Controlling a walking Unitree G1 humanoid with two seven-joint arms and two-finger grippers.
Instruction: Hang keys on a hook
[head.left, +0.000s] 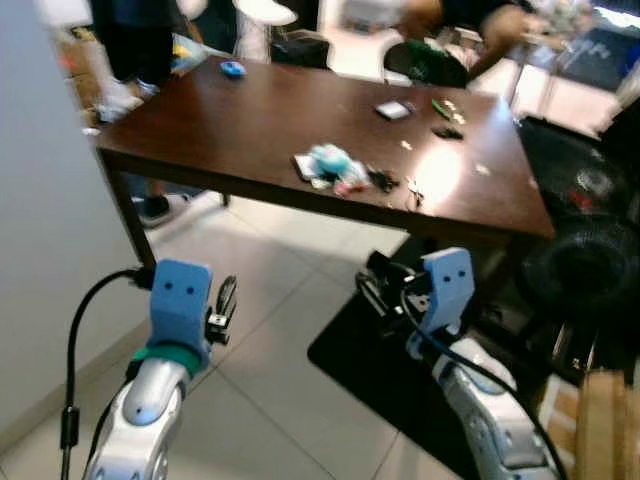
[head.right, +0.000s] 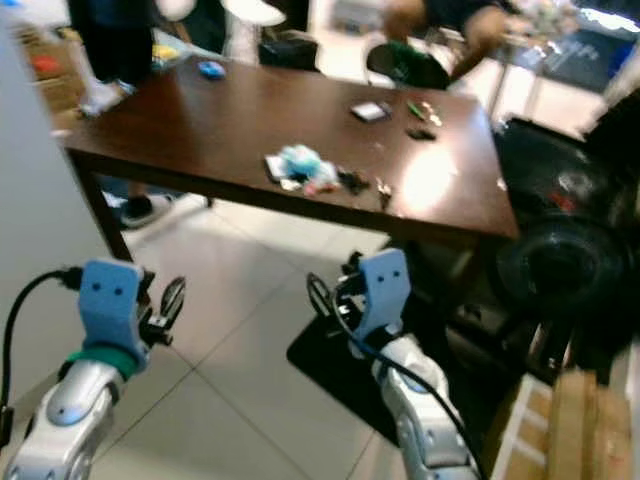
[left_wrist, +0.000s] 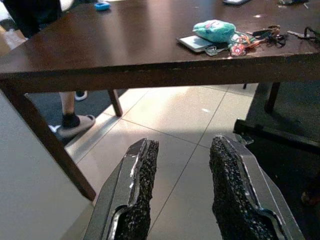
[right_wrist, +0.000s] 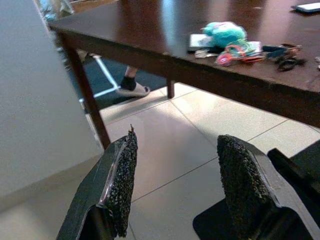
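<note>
Your left end effector (left_wrist: 182, 190) and right end effector (right_wrist: 175, 190) both hover high over the tiled floor (head.left: 270, 300), fingers apart and empty; ahead stands a dark wooden desk (head.left: 250, 120); the keys (head.left: 385, 180) lie near its front edge, just right of a teal plush fob (head.left: 330, 160); a person's shod foot (left_wrist: 75, 125) shows beneath the desk.

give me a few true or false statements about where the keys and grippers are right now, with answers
1. The keys lie on the dark wooden table. True.
2. The left gripper is shut on the keys. False: its fingers are apart, holding nothing, in front of the table edge.
3. The right gripper is open over the tiled floor. True.
4. The teal plush lies on the floor. False: it sits on the table, beside the keys.
5. A person's foot shows under the table. True.
</note>
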